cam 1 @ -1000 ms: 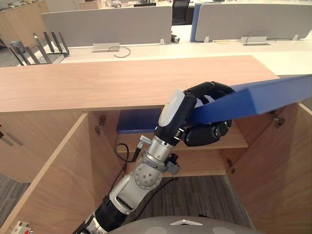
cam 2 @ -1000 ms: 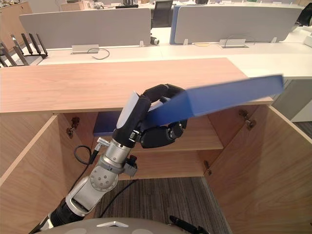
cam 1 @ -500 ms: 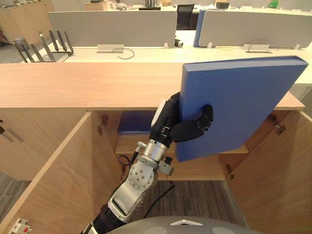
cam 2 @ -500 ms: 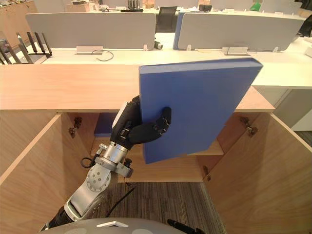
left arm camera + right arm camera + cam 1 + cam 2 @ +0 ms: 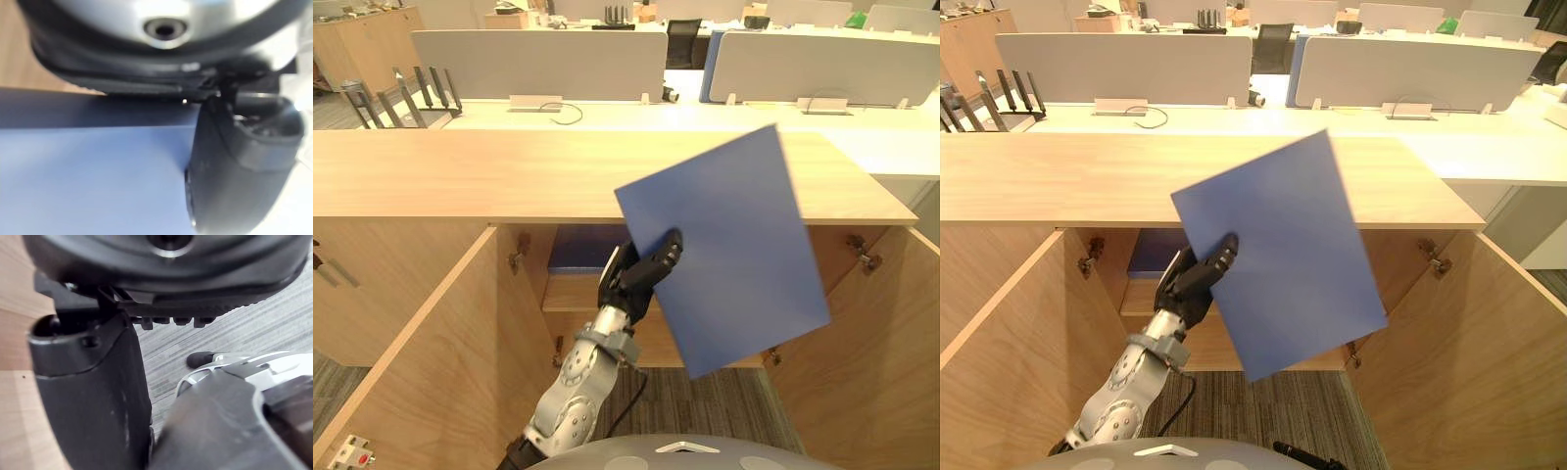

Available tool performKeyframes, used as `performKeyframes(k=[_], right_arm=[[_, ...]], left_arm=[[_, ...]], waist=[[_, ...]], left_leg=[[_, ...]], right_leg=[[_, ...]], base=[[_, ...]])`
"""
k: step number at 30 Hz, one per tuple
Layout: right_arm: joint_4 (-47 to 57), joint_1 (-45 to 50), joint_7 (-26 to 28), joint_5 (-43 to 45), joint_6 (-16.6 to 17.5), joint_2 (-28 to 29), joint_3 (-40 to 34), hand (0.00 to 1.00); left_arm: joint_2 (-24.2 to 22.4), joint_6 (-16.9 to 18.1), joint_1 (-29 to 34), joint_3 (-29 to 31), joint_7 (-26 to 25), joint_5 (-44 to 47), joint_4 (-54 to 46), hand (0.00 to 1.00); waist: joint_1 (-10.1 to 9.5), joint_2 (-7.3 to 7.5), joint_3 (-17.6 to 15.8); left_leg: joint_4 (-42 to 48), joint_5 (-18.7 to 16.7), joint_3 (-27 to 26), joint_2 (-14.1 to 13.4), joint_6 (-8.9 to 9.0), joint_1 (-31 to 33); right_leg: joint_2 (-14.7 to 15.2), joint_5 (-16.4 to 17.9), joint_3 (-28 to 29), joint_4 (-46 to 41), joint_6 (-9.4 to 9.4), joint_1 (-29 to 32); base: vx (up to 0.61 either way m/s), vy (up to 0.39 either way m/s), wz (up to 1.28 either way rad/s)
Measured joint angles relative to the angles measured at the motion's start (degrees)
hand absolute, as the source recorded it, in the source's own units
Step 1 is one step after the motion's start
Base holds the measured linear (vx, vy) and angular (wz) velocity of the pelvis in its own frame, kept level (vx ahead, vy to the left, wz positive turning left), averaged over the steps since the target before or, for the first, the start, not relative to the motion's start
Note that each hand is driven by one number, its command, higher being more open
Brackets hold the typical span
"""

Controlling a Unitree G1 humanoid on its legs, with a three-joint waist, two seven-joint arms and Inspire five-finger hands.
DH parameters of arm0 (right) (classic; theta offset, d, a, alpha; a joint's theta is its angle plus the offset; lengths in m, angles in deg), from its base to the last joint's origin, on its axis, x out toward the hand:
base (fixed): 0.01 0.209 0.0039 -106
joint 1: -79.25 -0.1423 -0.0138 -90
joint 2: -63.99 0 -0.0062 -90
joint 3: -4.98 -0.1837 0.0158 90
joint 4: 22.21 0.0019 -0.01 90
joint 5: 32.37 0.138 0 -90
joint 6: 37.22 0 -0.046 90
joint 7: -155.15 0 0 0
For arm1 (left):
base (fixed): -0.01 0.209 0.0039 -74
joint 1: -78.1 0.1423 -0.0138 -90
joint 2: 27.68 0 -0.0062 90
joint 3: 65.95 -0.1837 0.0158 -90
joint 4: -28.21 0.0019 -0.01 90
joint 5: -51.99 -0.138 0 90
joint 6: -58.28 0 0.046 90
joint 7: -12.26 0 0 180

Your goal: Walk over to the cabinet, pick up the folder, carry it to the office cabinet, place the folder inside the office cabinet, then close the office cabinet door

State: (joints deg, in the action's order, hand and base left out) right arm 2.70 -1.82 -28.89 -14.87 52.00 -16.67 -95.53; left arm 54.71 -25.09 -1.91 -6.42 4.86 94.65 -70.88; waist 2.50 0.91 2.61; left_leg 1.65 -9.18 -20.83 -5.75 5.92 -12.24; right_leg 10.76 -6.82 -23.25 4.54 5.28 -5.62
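Note:
My left hand (image 5: 641,274) holds a flat blue folder (image 5: 734,245) by its lower left edge, thumb across the face and fingers behind. The folder stands nearly upright with its broad face toward me, tilted a little, in front of the open wooden office cabinet (image 5: 509,171). It hides the middle of the cabinet's opening. In the left wrist view the dark thumb (image 5: 234,171) presses on the blue cover (image 5: 88,181). The right hand (image 5: 93,396) hangs low over grey carpet beside a wooden panel, holding nothing that I can see.
Both cabinet doors stand wide open, the left door (image 5: 421,362) and the right door (image 5: 871,343). Another blue folder (image 5: 578,247) lies on the inner shelf (image 5: 568,292). Desks with grey dividers (image 5: 538,59) stand behind the cabinet.
The left hand has turned the folder from lying edge-on to standing with its face toward me, and has lowered it before the cabinet opening. The view has also shifted slightly.

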Motion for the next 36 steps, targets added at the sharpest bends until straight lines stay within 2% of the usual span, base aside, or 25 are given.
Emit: performKeyframes(k=[2, 4, 5, 9, 16, 23, 29, 36], right_arm=[[7.07, 1.94, -0.65, 3.06, 0.28, 0.79, -0.93, 1.00], [13.74, 3.48, -1.34, 4.36, 0.95, 1.43, -2.63, 1.00], [18.84, 3.93, -1.92, 5.95, 2.60, 2.15, -4.95, 1.00], [25.79, 3.03, -2.66, 6.35, 4.85, 2.46, -7.59, 1.00], [36.81, 1.39, -2.68, 14.79, 6.29, 4.62, -12.53, 1.00], [48.45, 0.86, -3.74, 16.10, 7.91, 5.27, -17.76, 1.00], [58.58, 0.60, 1.47, 26.57, 11.55, 5.26, -17.01, 1.00], [68.81, 0.45, 11.41, 30.19, 11.47, 4.64, -11.01, 1.00]], left_arm=[[-0.07, -0.60, 2.85, 3.08, -0.05, 0.03, 0.01, 0.00], [-0.17, -0.61, 4.19, 5.99, -0.05, 0.03, 0.01, 0.00], [-0.82, -0.59, 4.26, 9.05, -0.01, -0.02, -0.04, 0.00], [-3.06, -0.01, 4.30, 13.96, 0.16, -0.32, -0.82, 0.00], [-4.41, 0.42, 6.57, 17.17, 0.76, -0.55, -4.21, 0.00], [-6.38, 0.62, 6.55, 21.98, 1.54, -2.78, -5.66, 0.00], [-6.39, 0.73, 6.55, 22.53, 2.06, -2.83, -6.85, 0.00], [-6.32, 0.72, 6.46, 23.17, 4.70, -5.32, -6.90, 0.00]], waist=[[0.92, -0.01, -0.01], [0.85, 0.02, -0.06], [0.77, 0.05, -0.08], [0.78, 0.10, -0.08], [0.84, 0.64, -0.94], [0.96, 0.16, -2.53], [1.10, -0.52, -3.63], [2.04, -0.47, -4.54]], left_leg=[[0.05, -0.04, -0.08, -0.25, 0.04, 0.90], [0.10, -0.06, -0.61, -0.37, 0.07, 1.04], [0.18, -0.05, -0.73, -0.46, 0.10, 1.00], [0.10, -0.08, -0.87, -0.49, 0.12, 0.90], [0.09, -0.22, -1.10, -0.83, 0.34, 0.85], [0.23, -0.35, -1.25, -0.95, 0.48, 0.81], [0.47, -0.55, -2.20, -0.97, 0.55, 0.95], [1.17, -0.85, -2.43, -1.11, 0.67, 1.27]], right_leg=[[0.00, 0.00, 0.18, 0.00, 0.00, 0.90], [-0.16, -0.04, 0.70, 0.00, 0.07, 1.35], [-0.31, -0.12, 0.83, -0.02, 0.18, 1.39], [-0.55, -0.17, 1.26, -0.02, 0.24, 1.43], [-0.94, -0.17, 1.54, -0.02, 0.25, 1.55], [-1.01, -0.17, 1.71, -0.02, 0.25, 1.56], [-1.11, -0.18, 2.76, -0.02, 0.26, 2.28], [-1.30, -0.19, 3.08, -0.02, 0.27, 2.54]], base=[[-0.03, -0.029, -0.09], [-0.01, -0.039, -0.09], [0.00, -0.025, -0.05], [0.00, -0.006, -0.01], [-0.01, -0.010, -0.01], [-0.04, -0.027, -0.01], [-0.04, -0.027, -0.08], [-0.04, -0.031, -0.03]])
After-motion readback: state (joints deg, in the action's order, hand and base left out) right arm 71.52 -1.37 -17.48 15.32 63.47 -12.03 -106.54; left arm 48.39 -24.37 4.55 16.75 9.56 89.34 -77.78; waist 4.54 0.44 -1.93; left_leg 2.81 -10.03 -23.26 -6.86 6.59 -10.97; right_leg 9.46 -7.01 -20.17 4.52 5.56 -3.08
